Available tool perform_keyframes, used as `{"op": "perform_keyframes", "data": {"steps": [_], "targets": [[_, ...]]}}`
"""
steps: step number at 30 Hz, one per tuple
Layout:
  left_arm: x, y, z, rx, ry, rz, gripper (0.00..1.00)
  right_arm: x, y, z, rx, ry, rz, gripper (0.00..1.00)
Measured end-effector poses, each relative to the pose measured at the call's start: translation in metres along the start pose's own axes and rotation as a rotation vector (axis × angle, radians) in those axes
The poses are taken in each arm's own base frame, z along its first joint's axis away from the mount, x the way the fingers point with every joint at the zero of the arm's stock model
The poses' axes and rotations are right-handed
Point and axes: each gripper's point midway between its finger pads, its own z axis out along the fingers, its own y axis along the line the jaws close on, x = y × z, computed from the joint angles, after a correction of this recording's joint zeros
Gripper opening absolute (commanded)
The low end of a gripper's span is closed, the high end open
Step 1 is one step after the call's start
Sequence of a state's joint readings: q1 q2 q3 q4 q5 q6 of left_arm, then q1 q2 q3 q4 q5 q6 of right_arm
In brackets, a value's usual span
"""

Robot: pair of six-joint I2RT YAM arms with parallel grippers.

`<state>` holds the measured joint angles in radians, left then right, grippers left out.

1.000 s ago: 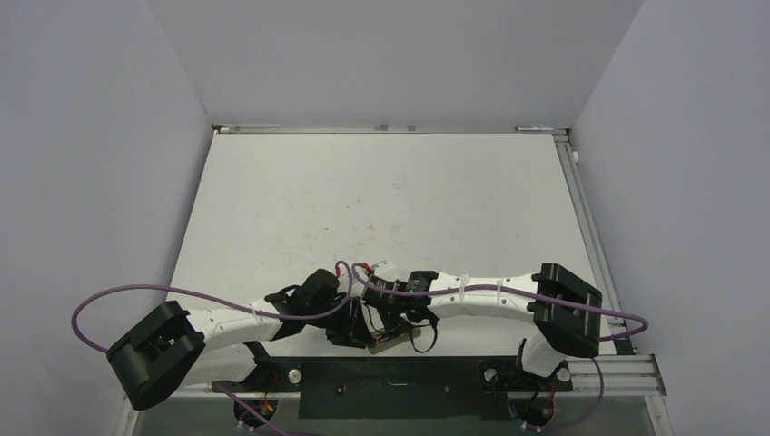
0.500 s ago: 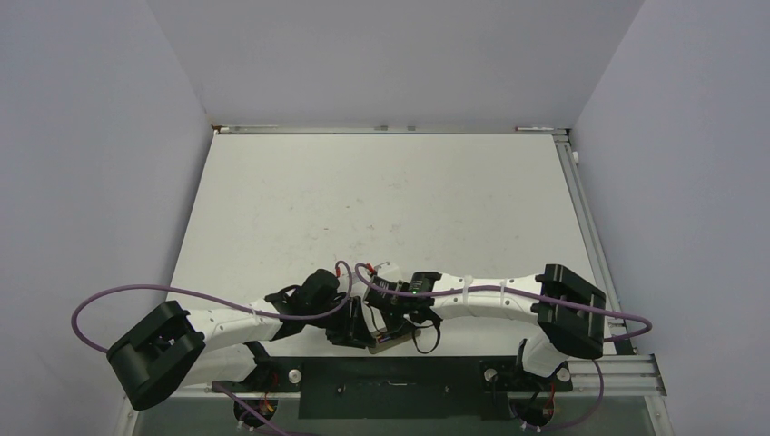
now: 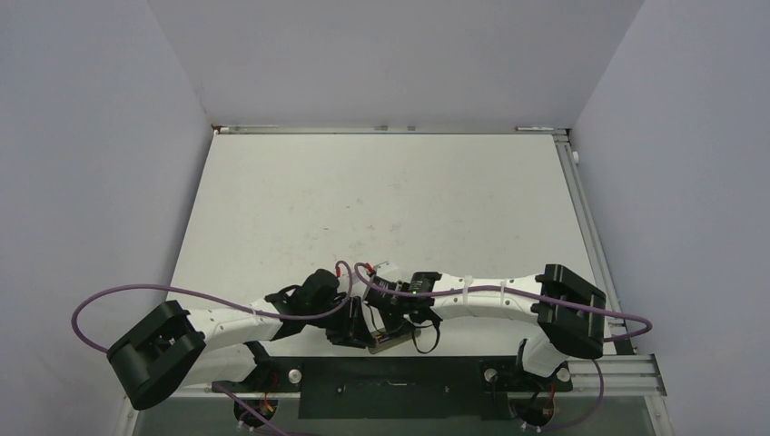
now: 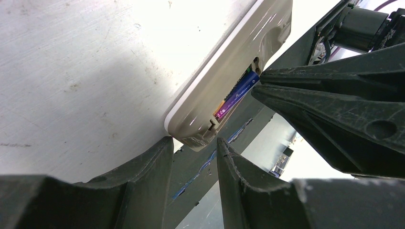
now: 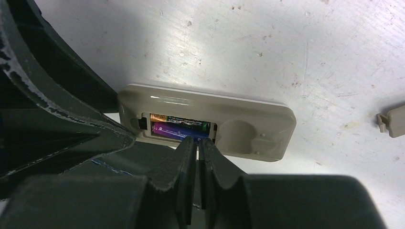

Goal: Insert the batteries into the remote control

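Remote control (image 5: pixel 205 125) lies back-up, long axis left-right mid frame; both batteries (image 5: pixel 179 127) in recess. R fingers (image 5: pixel 196 148) nearly closed, empty, tips at purple cell's lower edge. L fingers (image 4: pixel 191 157) slightly apart at remote's end, grip unclear.

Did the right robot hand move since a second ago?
Yes, slightly. The right gripper has crept toward the near table edge, over the remote control.

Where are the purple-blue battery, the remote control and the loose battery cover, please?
purple-blue battery (image 5: pixel 179 132): right wrist view, mid-body, in the recess.
remote control (image 5: pixel 253 131): right wrist view, beige back beside the recess.
battery cover (image 5: pixel 394 122): right wrist view, the part showing at the frame edge.
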<state>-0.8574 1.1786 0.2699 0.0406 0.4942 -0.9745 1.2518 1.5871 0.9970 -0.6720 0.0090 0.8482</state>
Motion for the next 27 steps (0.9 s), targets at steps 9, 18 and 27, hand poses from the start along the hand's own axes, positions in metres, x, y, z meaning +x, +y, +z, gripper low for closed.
{"op": "perform_keyframes", "data": {"steps": [9, 18, 27], "targets": [[-0.0002, -0.0001, 0.0000, 0.000, 0.000, 0.000, 0.36, -0.0003, 0.0004, 0.0002, -0.002, -0.001, 0.000, 0.09], [-0.0002, 0.0000, -0.0001, 0.000, -0.001, -0.001, 0.36, 0.0047, 0.0013, 0.0025, -0.010, 0.012, -0.004, 0.09], [0.0002, 0.0003, -0.0001, -0.001, 0.001, -0.002, 0.36, 0.0087, 0.0032, 0.0061, -0.020, 0.018, -0.008, 0.09]]}}
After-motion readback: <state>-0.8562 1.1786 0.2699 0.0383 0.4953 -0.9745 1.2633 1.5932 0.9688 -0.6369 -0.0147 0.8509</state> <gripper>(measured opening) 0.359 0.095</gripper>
